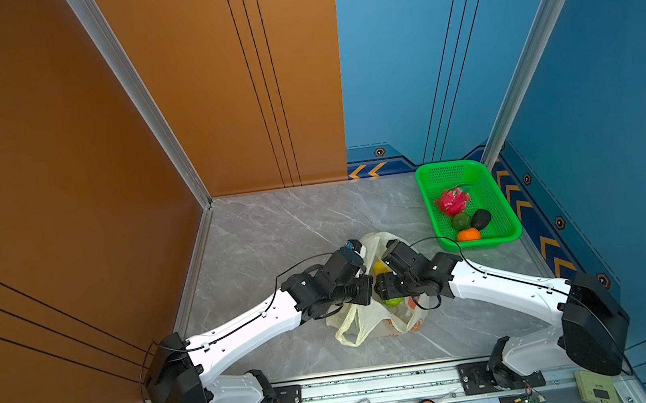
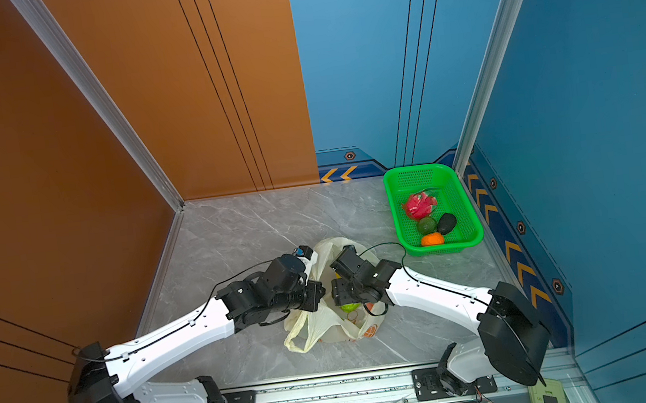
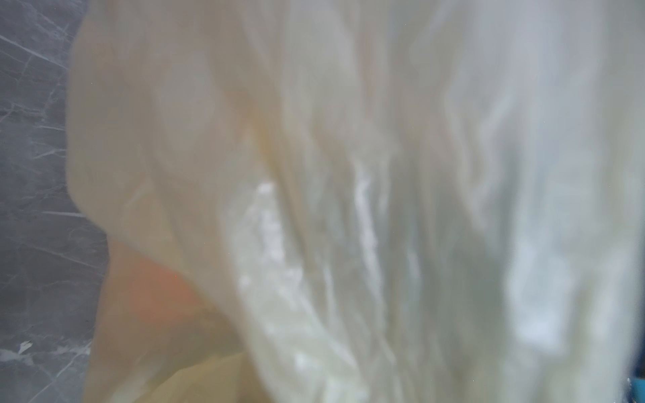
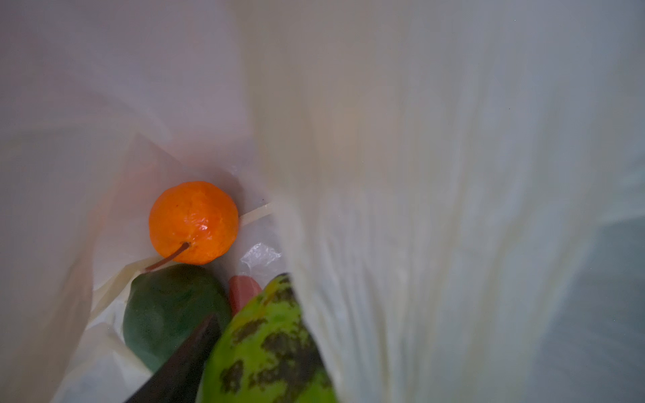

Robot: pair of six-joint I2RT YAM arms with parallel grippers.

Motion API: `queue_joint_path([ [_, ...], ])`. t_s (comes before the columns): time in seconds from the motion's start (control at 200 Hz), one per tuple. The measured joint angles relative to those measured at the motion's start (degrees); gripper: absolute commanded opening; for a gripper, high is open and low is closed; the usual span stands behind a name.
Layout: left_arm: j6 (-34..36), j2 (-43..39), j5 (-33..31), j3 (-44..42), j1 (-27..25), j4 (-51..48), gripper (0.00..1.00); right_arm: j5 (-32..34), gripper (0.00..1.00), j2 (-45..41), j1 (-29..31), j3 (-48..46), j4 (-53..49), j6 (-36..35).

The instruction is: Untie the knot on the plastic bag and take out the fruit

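Plastic bag [image 1: 369, 322] pinched by left gripper [image 1: 356, 250]; right gripper [image 1: 383, 287] wide inside.

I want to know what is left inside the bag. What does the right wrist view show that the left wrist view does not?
Only the right wrist view: inside the plastic bag, an orange, a dark green round fruit and a mottled green fruit. Only the left wrist view: grey marble table beside the bag, and a blurred orange patch behind the film. Both: pale, blurred bag film filling most of the picture.
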Motion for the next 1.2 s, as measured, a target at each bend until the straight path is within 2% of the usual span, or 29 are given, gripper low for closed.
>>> queue_joint_path([
  [0.19,0.0,-1.2,0.0,-1.0,1.6,0.0,0.04,-0.1,0.72,-4.3,1.7,1.9,-3.2,-1.0],
  [0.556,0.3,-1.3,0.5,-1.1,2.9,0.0,0.04,-0.9,0.74,-11.7,0.7,4.2,-5.8,-0.4],
  [0.716,0.7,-1.3,1.4,-1.1,2.9,0.0,0.04,-1.0,0.74,-11.3,-0.9,4.3,-5.9,0.4],
  [0.916,1.7,-1.8,3.0,-1.3,2.4,0.0,0.04,0.8,0.76,-5.1,-1.7,1.9,-2.7,2.4],
  [0.981,2.0,-2.4,3.6,-2.2,2.1,0.0,0.04,1.1,0.80,-2.3,-2.7,0.6,-0.9,3.2],
  [1.081,2.2,-3.8,4.7,-4.5,1.3,0.0,0.04,1.3,0.92,1.5,-3.5,0.3,0.5,4.3],
  [1.197,2.2,-5.7,5.1,-6.8,1.0,-0.1,0.04,1.5,0.98,3.0,-1.6,1.9,-0.9,4.6],
])
